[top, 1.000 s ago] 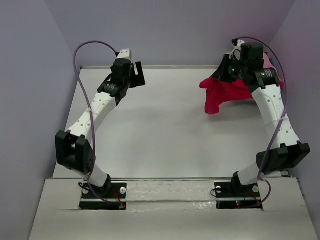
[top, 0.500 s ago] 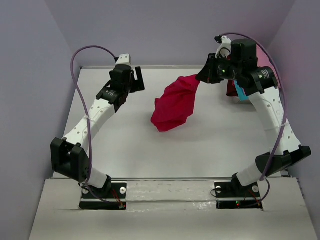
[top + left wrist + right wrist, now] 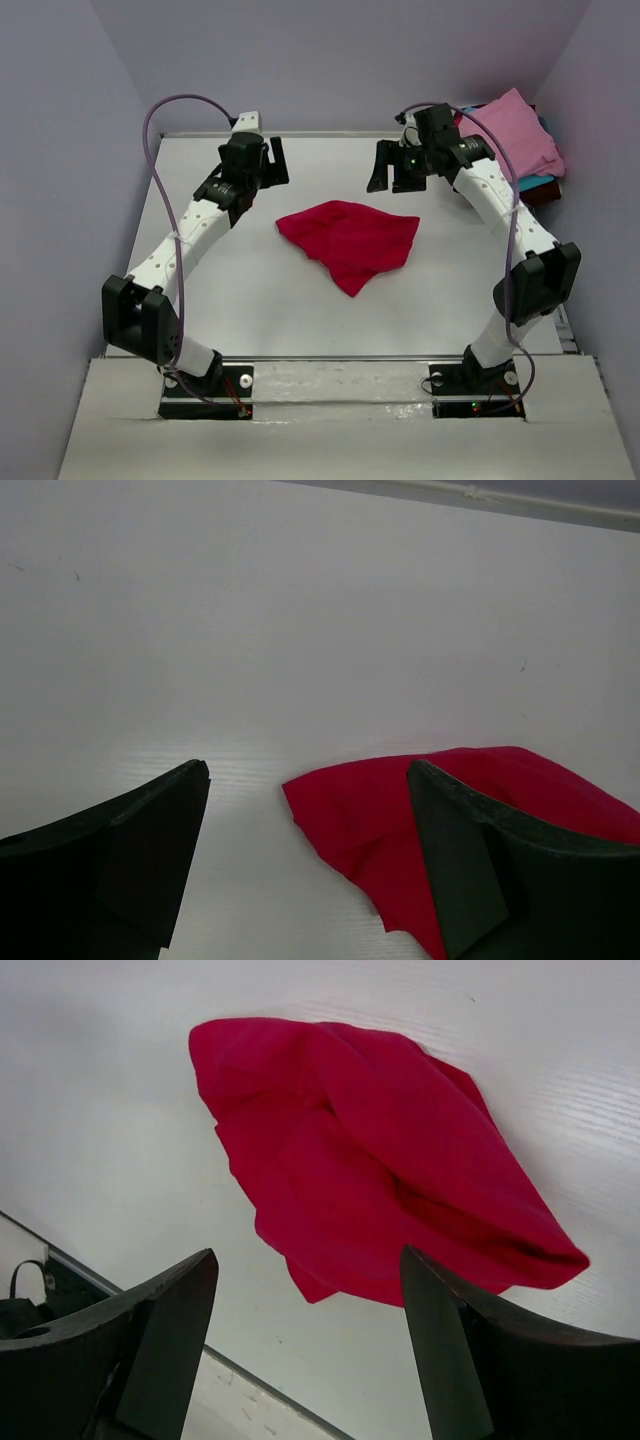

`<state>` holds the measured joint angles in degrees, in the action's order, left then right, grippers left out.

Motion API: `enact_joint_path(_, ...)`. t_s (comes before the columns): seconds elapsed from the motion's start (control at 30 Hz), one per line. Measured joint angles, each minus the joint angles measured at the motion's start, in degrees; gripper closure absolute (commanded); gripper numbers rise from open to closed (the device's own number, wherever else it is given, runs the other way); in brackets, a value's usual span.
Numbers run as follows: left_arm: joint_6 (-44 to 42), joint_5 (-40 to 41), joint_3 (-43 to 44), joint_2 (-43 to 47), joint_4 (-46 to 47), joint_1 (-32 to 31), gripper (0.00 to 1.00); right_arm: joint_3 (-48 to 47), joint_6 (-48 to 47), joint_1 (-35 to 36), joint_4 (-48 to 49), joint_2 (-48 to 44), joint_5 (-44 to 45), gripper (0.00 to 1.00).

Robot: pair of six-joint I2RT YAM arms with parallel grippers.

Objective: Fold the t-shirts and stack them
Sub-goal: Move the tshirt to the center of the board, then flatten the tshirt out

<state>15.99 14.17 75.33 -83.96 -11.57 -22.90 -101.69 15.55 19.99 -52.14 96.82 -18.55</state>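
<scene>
A crimson-red t-shirt [image 3: 350,240] lies crumpled on the white table [image 3: 250,290] near the middle, free of both grippers. The left wrist view catches its edge [image 3: 400,820], and the right wrist view shows the whole bundle [image 3: 370,1160]. My right gripper [image 3: 390,168] hovers open above the table just behind the shirt, nothing between its fingers [image 3: 170,1340]. Over the back left of the table, apart from the cloth, my left gripper [image 3: 275,160] is open too. A light pink t-shirt [image 3: 515,135] tops a pile at the back right, with teal-blue cloth [image 3: 535,182] showing under it.
Lavender walls close in the table on the left, back and right. The pile of shirts sits in the back right corner beside the right arm. A metal rail [image 3: 340,358] runs along the table's near edge by the arm bases.
The right gripper swung leftward from the back right pile carrying the red shirt, then opened and let it drop onto the table's middle. The left arm barely moved.
</scene>
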Motion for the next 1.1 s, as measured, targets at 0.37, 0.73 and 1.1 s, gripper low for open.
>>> enact_joint_path(0.37, 4.3, -1.3, -4.6, 0.0, -0.7, -0.4, 0.08, 0.0, 2.3, 9.1, 2.2, 11.1, 0.7, 0.32)
enact_joint_path(0.73, 10.7, -6.4, -15.7, 0.2, -2.4, -1.0, 0.08, -1.7, 4.4, 16.3, 3.0, 19.3, 0.9, 0.33)
enact_joint_path(1.1, 13.2, -8.8, -15.8, 0.2, -1.5, -1.0, 0.08, -7.9, 5.2, 17.9, 3.4, 26.5, 0.2, 0.36)
